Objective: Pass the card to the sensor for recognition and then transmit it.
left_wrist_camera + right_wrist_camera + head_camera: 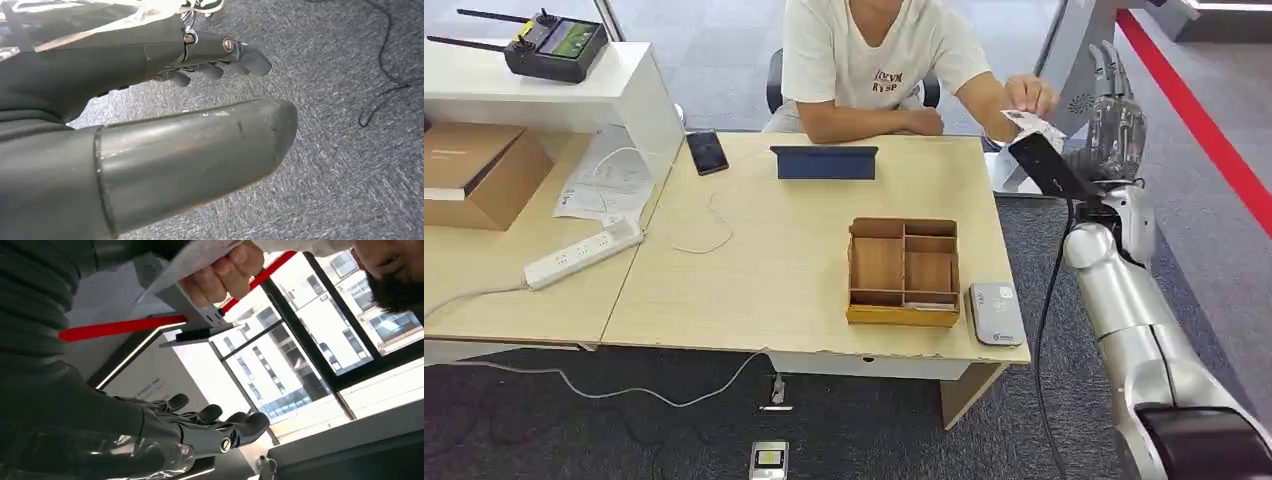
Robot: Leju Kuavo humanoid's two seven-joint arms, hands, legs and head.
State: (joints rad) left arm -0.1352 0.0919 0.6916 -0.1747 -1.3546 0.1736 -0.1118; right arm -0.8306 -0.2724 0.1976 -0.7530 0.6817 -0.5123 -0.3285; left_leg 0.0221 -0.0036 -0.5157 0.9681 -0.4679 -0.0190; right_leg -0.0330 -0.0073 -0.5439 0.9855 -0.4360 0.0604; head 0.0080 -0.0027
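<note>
A seated person in a white T-shirt holds the white card [1031, 123] in a hand [1031, 95] past the table's far right corner. My right hand [1114, 110] is raised just to the right of the card, fingers stretched upward and apart, holding nothing. In the right wrist view the card [187, 259] is pinched by the person's fingers [225, 275], apart from my dark fingers [215, 425]. The grey card sensor [996, 313] lies at the table's front right corner. My left hand [210, 65] hangs over the carpet, holding nothing, its thumb apart from its fingers.
A wooden compartment box [904, 272] stands left of the sensor. A blue tablet [824, 161], a phone [707, 151], a power strip [584, 253] and a cardboard box [474, 170] lie further left. A cable [1049, 330] hangs beside my right arm.
</note>
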